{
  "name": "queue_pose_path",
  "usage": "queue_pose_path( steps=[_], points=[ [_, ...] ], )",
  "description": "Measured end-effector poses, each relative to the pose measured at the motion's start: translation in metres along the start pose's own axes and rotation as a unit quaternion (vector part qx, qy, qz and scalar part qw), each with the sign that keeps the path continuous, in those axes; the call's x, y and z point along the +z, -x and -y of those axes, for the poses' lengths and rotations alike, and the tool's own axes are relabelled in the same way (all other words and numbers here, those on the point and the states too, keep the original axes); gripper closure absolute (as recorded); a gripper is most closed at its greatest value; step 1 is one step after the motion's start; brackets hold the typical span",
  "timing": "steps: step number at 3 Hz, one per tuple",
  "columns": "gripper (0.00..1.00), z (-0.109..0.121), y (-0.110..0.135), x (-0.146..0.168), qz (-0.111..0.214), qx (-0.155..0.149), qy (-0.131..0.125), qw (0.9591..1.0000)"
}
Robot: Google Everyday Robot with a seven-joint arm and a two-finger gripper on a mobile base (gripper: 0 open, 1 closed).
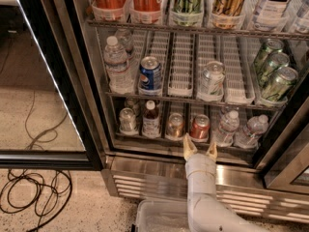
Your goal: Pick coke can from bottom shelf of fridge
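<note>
The fridge (91, 81) stands open, its black-framed glass door (34, 81) swung to the left. On the bottom shelf (188, 140) the red coke can (199, 127) stands upright in a white lane, right of a copper-brown can (175, 125). My gripper (200, 149) is at the shelf's front edge, just below and in front of the coke can. Its two tan fingers are spread open with nothing between them. The white arm (205, 197) rises from the bottom edge of the view.
The bottom shelf also holds a silver can (127, 120), a dark bottle (151, 120) and water bottles (226, 127) at right. The middle shelf holds a blue Pepsi can (150, 74), a water bottle (115, 64), a silver can (212, 79) and green cans (273, 71). Black cables (34, 192) lie on the floor.
</note>
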State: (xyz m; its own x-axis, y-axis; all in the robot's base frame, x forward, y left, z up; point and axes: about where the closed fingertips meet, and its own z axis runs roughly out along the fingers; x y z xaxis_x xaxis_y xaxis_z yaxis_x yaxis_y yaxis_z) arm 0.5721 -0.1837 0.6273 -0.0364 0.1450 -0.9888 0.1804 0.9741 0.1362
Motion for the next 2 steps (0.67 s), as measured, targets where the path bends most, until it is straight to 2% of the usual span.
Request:
queue_pose_path(
  steps=[1, 2],
  points=[
    [0.59, 0.0, 0.0, 0.0, 0.0, 0.0, 0.0, 1.0],
    [0.53, -0.0003, 0.0001, 0.0004, 0.0, -0.001, -0.001, 1.0]
  ],
)
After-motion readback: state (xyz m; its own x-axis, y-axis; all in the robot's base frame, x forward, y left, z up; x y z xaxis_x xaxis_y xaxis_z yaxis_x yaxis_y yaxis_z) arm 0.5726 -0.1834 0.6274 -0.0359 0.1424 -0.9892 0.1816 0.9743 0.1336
